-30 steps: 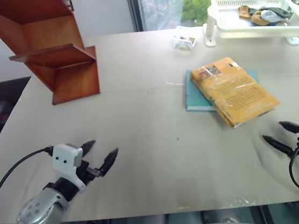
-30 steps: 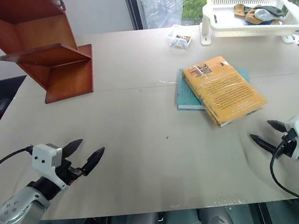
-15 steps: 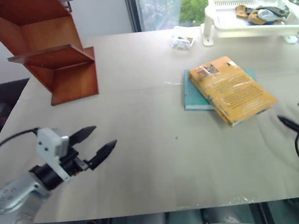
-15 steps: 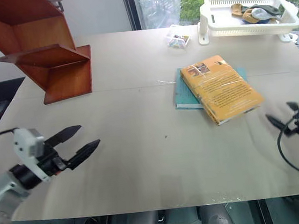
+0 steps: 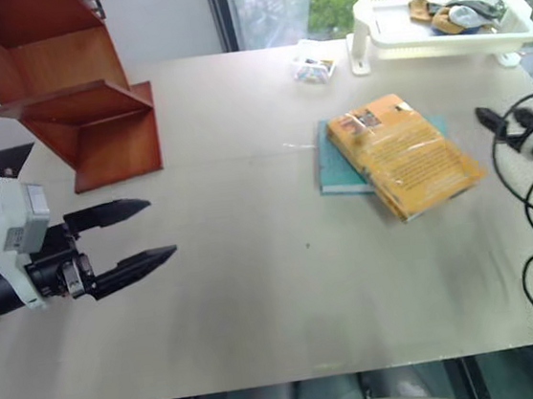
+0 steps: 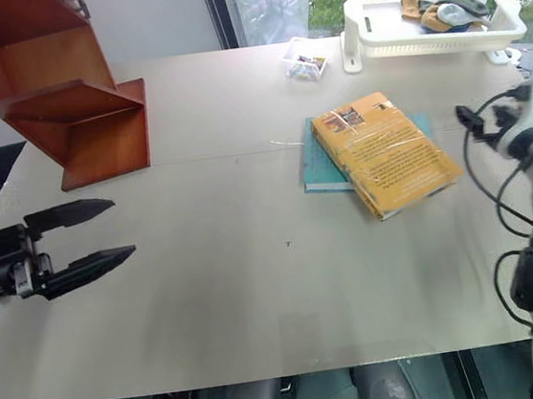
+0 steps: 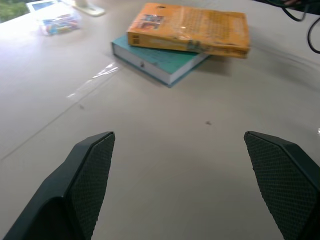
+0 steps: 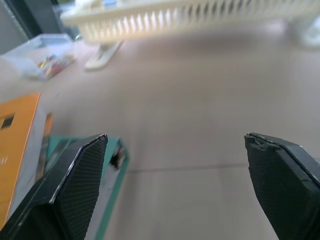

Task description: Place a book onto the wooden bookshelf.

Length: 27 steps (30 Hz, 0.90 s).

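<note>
- Book is seen lying flat on the table, stacked on a teal book, roughly at 9 o'clock from the right gripper and near it.
- Long axis is judged to run from 11 to 5 o'clock.
- Left gripper is placed well apart, book at its 2 o'clock, so the right arm is reckoned the nearer one.
- Both grippers are spread wide, nothing held.
- Cover: glossy orange-yellow, dark text, small pictures at the far end.
- Bookshelf is parked at the far left.
</note>
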{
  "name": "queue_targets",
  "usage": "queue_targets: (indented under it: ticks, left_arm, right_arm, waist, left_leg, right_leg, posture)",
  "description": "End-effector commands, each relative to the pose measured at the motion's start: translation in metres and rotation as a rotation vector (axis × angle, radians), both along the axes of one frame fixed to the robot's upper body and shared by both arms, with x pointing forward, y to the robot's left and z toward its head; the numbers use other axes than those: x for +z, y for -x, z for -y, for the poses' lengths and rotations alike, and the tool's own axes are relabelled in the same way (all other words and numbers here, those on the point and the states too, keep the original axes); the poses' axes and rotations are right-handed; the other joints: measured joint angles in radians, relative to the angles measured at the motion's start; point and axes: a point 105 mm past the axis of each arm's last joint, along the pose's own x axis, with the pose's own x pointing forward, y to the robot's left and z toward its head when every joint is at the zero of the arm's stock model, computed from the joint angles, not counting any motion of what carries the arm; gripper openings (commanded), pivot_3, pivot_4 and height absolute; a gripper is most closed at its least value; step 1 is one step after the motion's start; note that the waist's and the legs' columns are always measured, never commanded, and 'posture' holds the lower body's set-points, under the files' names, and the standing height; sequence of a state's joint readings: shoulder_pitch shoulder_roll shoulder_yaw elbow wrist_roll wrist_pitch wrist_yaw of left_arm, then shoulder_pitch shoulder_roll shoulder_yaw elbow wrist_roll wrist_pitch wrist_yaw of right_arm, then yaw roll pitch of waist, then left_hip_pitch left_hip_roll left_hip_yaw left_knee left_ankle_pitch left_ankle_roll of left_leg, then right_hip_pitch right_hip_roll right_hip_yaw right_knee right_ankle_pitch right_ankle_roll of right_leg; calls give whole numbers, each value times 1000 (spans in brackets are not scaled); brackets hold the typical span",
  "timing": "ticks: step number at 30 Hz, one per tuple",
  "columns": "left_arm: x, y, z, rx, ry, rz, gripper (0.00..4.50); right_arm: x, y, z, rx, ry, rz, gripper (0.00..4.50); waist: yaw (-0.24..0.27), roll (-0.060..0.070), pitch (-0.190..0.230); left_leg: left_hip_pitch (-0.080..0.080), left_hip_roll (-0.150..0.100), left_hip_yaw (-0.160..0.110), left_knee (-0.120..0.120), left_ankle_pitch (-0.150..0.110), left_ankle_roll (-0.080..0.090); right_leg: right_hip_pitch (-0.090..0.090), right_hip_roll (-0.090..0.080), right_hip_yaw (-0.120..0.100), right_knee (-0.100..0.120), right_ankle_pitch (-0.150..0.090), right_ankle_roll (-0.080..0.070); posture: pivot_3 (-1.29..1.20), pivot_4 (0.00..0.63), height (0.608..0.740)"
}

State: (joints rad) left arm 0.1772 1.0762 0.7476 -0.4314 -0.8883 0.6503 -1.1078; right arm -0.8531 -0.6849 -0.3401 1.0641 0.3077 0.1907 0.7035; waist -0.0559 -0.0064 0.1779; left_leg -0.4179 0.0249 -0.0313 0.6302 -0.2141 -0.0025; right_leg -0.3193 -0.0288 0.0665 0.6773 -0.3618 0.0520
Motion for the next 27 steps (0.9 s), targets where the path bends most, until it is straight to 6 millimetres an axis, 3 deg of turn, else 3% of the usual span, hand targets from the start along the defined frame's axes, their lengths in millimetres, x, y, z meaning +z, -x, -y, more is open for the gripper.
queue_targets:
  ticks: [1,3,7,16,27]
  left_arm:
    - [13,7,-7,39,-40,43,4392]
    - [15,14,-8,60,-40,49,4392]
    - [15,28,-1,69,-13,47,4392]
    - [-1,28,2,80,7,27,4392]
    - [-1,28,6,46,5,37,4392]
  right_arm:
    - [-2,-4,-14,105,96,-78,4500]
    - [12,-8,-12,99,146,-36,4500]
    - [41,-15,-33,209,213,13,4500]
    - [15,-34,-87,267,155,-19,4500]
    - [-1,-37,-77,153,95,-53,4500]
  waist:
    - [-1,0,1]
    - [-6,0,1]
    - [-13,0,2]
    - [-13,-1,3]
    - [-13,-3,3]
  left_leg:
    - [-2,-1,2,0,1,-2]
    - [-8,-1,3,1,2,-4]
    - [-14,0,3,3,3,-4]
    - [-12,1,3,5,3,-4]
    - [-12,1,0,7,4,-5]
  right_leg:
    - [-3,-1,2,1,0,0]
    - [-10,-2,3,3,0,0]
    - [-16,-1,3,5,0,1]
    - [-19,1,4,17,0,0]
    - [-19,2,3,20,0,0]
  posture:
    - [0,150,740]
    - [0,150,740]
    - [0,150,740]
    - [0,150,740]
    - [0,150,740]
